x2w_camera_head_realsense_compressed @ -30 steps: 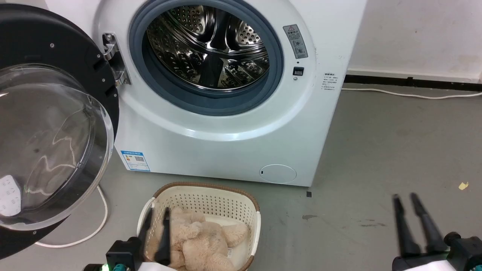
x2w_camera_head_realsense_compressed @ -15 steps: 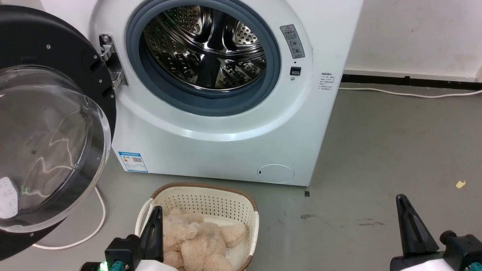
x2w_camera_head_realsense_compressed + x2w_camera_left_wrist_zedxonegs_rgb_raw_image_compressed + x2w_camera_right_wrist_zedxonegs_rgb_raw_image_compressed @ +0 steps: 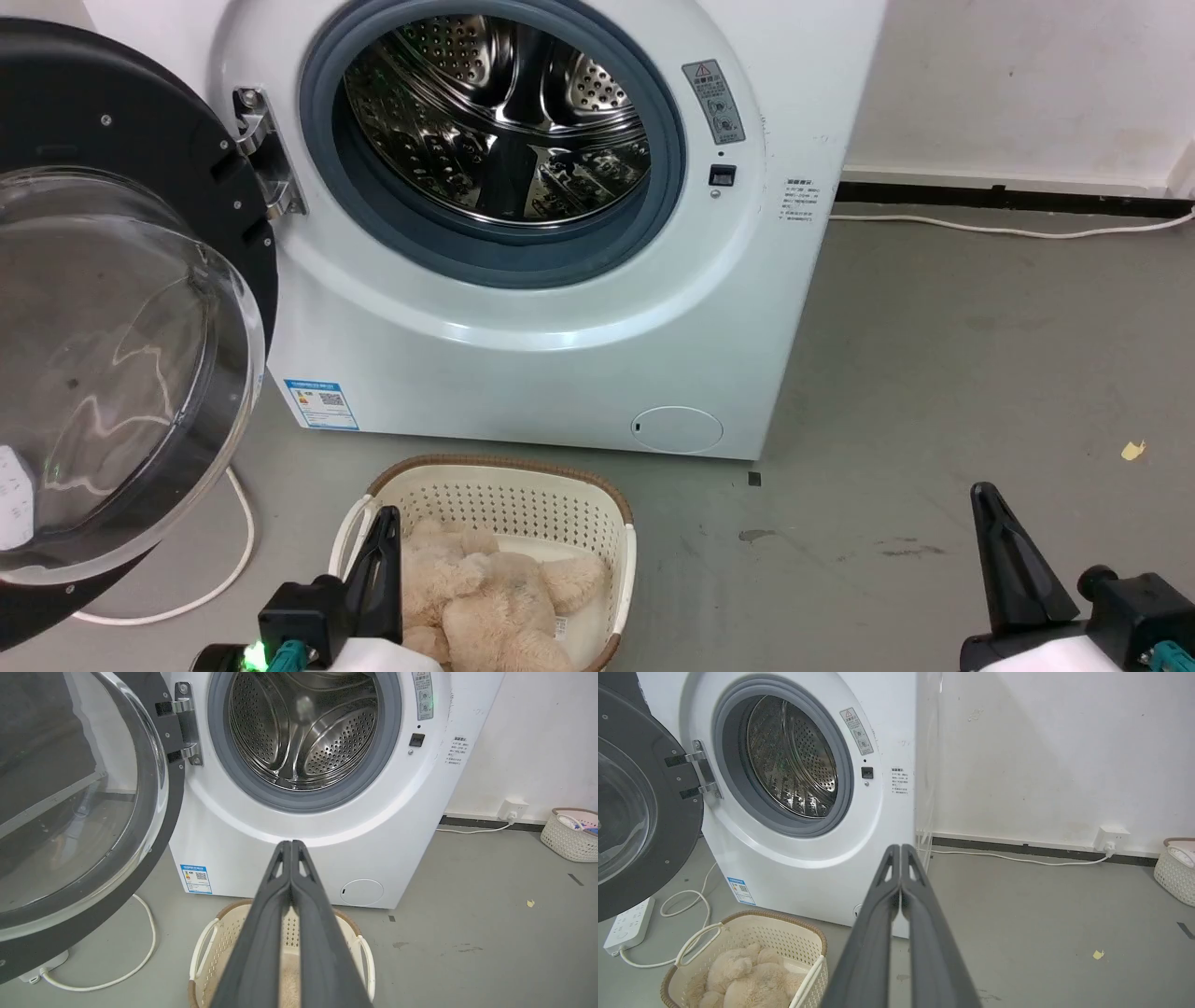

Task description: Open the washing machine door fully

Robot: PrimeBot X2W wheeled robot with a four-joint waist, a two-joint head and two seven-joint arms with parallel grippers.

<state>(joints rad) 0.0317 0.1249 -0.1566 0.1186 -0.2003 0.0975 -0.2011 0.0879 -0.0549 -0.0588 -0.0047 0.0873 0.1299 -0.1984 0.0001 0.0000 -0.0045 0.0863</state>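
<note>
The washing machine door [image 3: 121,308], a big black ring around a bulging clear glass bowl, stands swung wide out to the left on its metal hinge [image 3: 261,159]. The steel drum [image 3: 495,121] lies exposed inside its grey rubber ring. In the left wrist view the door [image 3: 70,807] takes up the left side; in the right wrist view the door [image 3: 640,807] sits at the left edge. My left gripper [image 3: 385,519] is shut and holds nothing, low above the basket. My right gripper [image 3: 982,495] is shut and holds nothing, over bare floor at the lower right, far from the door.
A cream basket [image 3: 504,485] with a beige plush toy [image 3: 476,597] sits on the floor before the white machine [image 3: 560,355]. A white cable [image 3: 233,551] loops under the door. A power strip [image 3: 626,924] lies at the left, and another basket [image 3: 570,835] stands by the wall.
Both grippers have gone from open to shut. The head view has shifted slightly, so the machine sits a little further left in it.
</note>
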